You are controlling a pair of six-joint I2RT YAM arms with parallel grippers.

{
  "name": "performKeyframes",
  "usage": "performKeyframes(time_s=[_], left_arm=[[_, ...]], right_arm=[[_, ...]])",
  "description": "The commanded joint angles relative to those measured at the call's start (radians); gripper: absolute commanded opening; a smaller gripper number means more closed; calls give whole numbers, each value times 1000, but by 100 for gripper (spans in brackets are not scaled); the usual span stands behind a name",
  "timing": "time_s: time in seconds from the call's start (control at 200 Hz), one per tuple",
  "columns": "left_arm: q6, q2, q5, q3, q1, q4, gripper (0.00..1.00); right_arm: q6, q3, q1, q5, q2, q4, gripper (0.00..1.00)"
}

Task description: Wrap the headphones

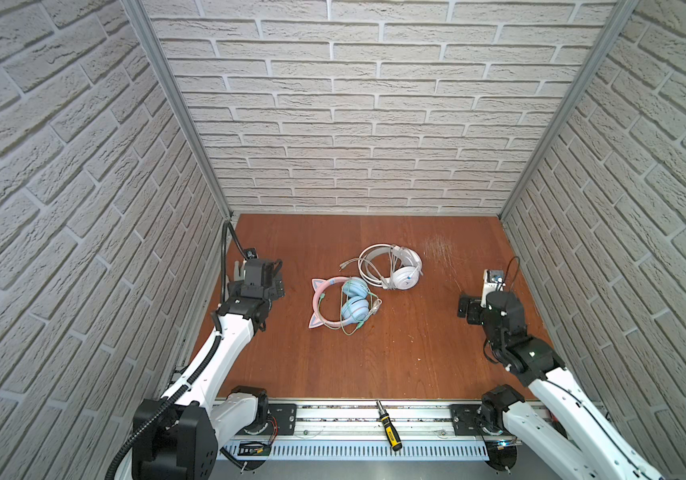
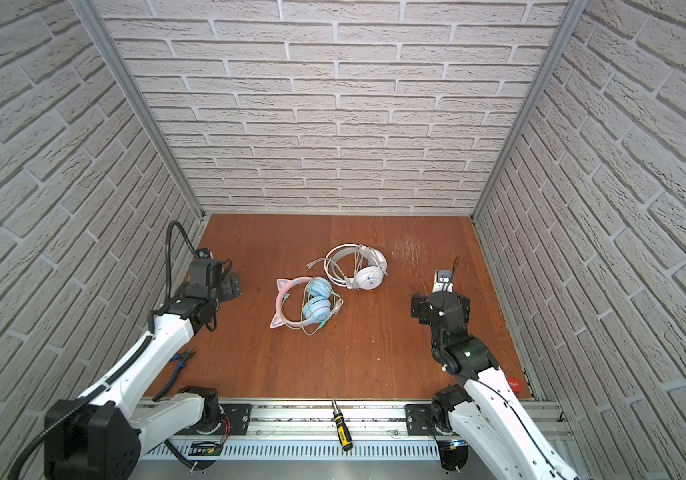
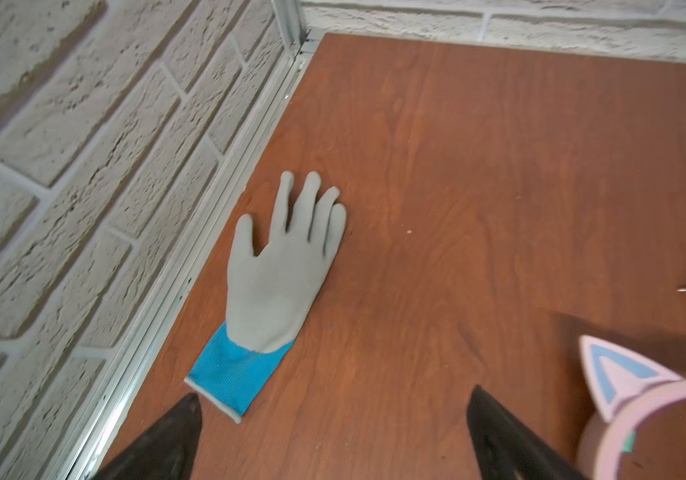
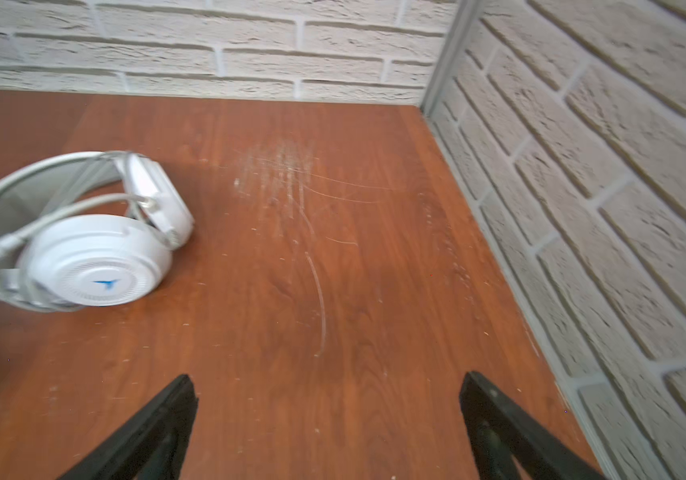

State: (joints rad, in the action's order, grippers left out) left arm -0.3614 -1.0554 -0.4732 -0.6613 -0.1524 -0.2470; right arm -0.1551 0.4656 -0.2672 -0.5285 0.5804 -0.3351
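One white headphones (image 1: 405,277) and one pink headphones (image 1: 353,309) lie between the left claw (image 3: 335,395) and right claw (image 4: 328,378), both spread.

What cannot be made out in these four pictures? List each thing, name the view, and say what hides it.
- Glove, in a top view: mostly hidden behind the left arm; only its fingers show.
- Pink cat-ear headphones, left wrist view: cups cut off by the frame edge.
- White headphones, right wrist view: band cut off by the frame edge, cable blurred.
- Red object, in a top view: too small to identify.
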Motion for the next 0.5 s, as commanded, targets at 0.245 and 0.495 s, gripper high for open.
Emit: performKeyframes(time_s=[0.245, 0.495], left_arm=[[101, -157, -33, 209, 123, 658, 98], [134, -329, 150, 258, 210, 929, 98]], right_arm=[[131, -275, 81, -36, 119, 657, 100], [187, -239, 107, 14, 561, 1056, 100]])
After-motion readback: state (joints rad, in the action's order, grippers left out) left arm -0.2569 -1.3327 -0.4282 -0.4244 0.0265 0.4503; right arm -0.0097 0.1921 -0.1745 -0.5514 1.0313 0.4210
